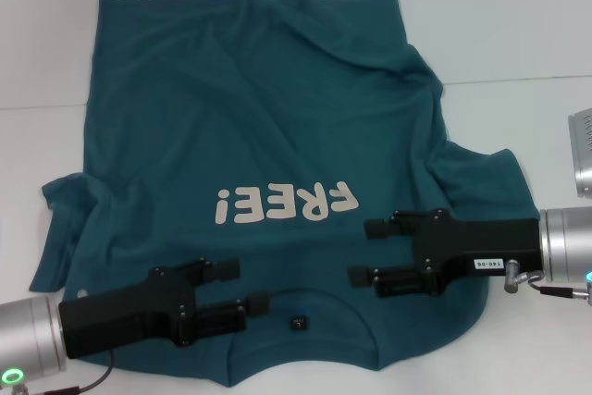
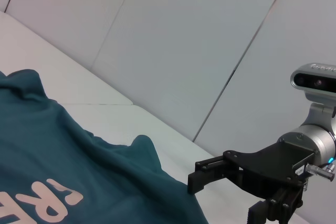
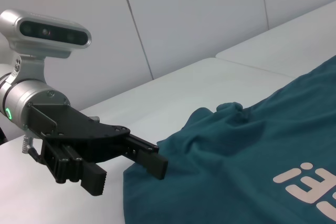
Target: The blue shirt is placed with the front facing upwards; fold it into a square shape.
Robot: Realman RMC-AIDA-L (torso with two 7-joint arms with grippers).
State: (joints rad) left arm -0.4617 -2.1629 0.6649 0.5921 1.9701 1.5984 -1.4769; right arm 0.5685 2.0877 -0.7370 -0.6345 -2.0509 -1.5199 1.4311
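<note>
The blue shirt (image 1: 250,117) lies spread on the white table, front up, with its "FREE!" lettering (image 1: 285,203) upside down to me and the neckline with a small dark tag (image 1: 300,323) nearest me. My left gripper (image 1: 246,286) is open over the shoulder area just left of the neckline; in the right wrist view this left gripper (image 3: 127,177) sits at the shirt's (image 3: 252,150) edge. My right gripper (image 1: 363,252) is open over the other shoulder, right of the lettering. The left wrist view shows that right gripper (image 2: 226,200) beside the shirt (image 2: 79,161).
The white table (image 1: 518,25) shows bare surface around the shirt, with a seam line (image 1: 518,80) at the right. One sleeve (image 1: 57,219) is folded and bunched at the left; the other sleeve (image 1: 490,173) is rumpled at the right. Pale wall panels (image 2: 184,35) stand behind.
</note>
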